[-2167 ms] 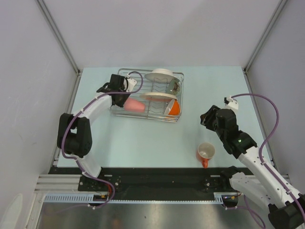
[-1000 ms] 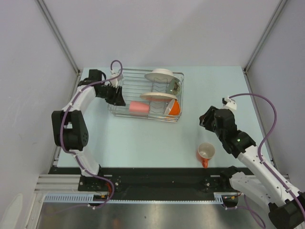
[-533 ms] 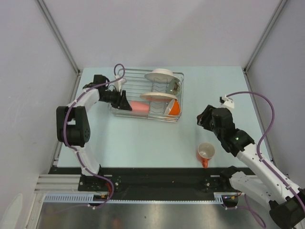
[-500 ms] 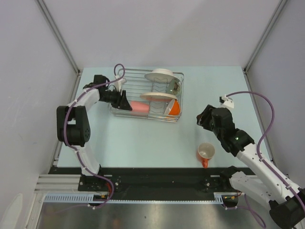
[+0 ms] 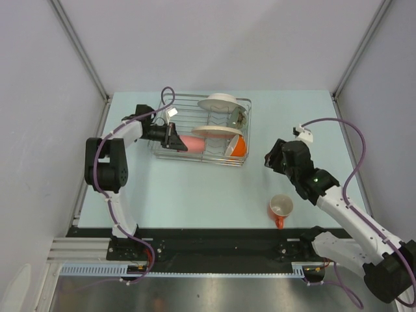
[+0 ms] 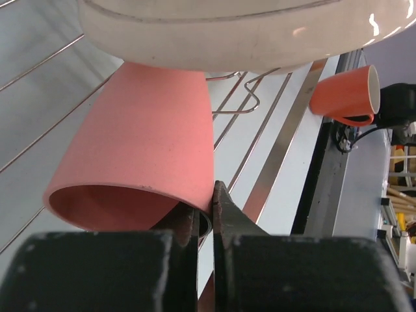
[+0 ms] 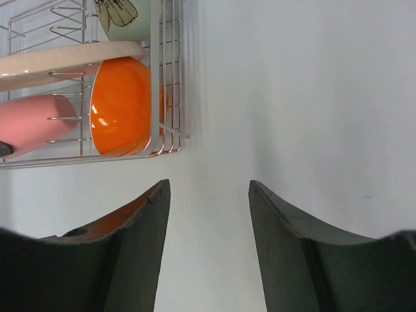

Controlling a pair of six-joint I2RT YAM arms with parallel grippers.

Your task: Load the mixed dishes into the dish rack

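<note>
The wire dish rack [image 5: 195, 160] stands at the back middle of the table. In it a white ruffled-rim plate [image 5: 220, 102] and a cream plate [image 5: 214, 131] stand on edge, with an orange bowl [image 5: 238, 147] at the right front. The pink cup [image 5: 190, 143] lies on its side in the rack. My left gripper [image 5: 170, 136] is shut on its rim; the left wrist view shows one finger inside the cup [image 6: 143, 143] and one outside, under the cream plate [image 6: 247, 32]. The orange mug [image 5: 281, 208] stands on the table. My right gripper [image 5: 269, 160] is open and empty, right of the rack.
A pale dish with a dark sprig drawing [image 7: 123, 13] sits in the rack's right end, behind the orange bowl [image 7: 123, 107]. The right wrist view shows the rack's corner [image 7: 156, 78] and bare table ahead. Enclosure walls stand on both sides.
My left gripper has swung from the rack's left edge in to the pink cup and closed on its rim. The right arm has shifted slightly left and toward the rack.
</note>
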